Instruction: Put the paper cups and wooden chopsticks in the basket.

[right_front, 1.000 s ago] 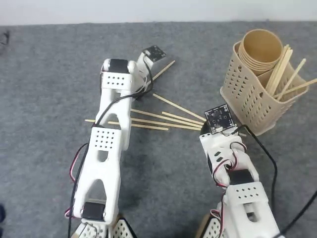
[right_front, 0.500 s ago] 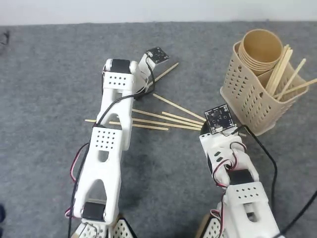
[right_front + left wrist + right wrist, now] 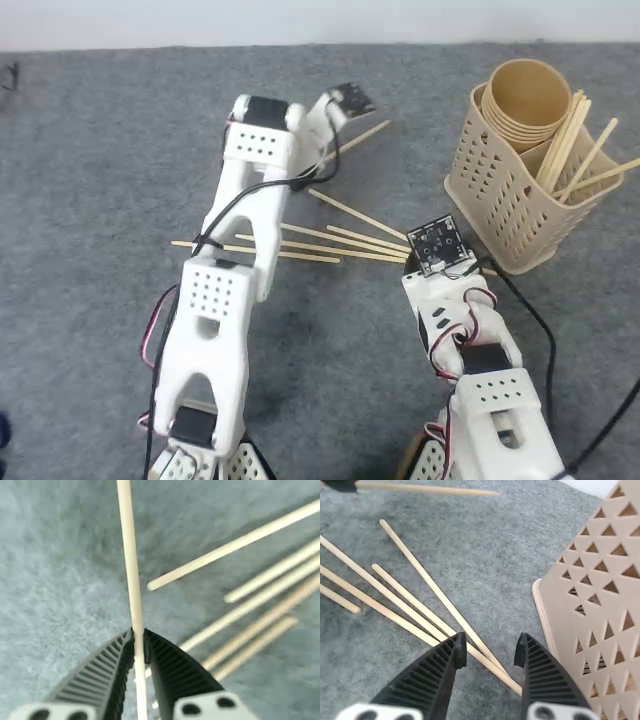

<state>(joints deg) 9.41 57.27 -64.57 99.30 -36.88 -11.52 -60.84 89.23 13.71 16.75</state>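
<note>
Grip comes first: the left claw is pressed together on a single chopstick, which runs straight through the gap between its ribbed fingers. Most of the stick's visible length reaches out ahead of the fingertips. That makes it a long lever in a narrow pinch, so the carry looks best done slowly, with the squeeze kept firm so the stick does not swivel.

From above, the long axis of this chopstick runs diagonally and close to level. Its free tip points toward the basket and slightly toward the far side of the table, well apart from the rim. It appears to be lifted off the grey mat. To land it cleanly, the wrist would probably need to tilt the stick steeper, so the free tip goes down first into the section where other chopsticks already lean, beside the stacked paper cups. Those leaning sticks jut past the rim at angles, and a level approach risks knocking them. Letting go seems wise only once the tip is inside the wall.

Further out, several loose chopsticks lie on the mat between the two arms, fanned roughly side to side. The right claw hangs low over their ends with its fingers apart, just beside the foot of the basket. A high path for the left arm would keep it clear of that claw.
</note>
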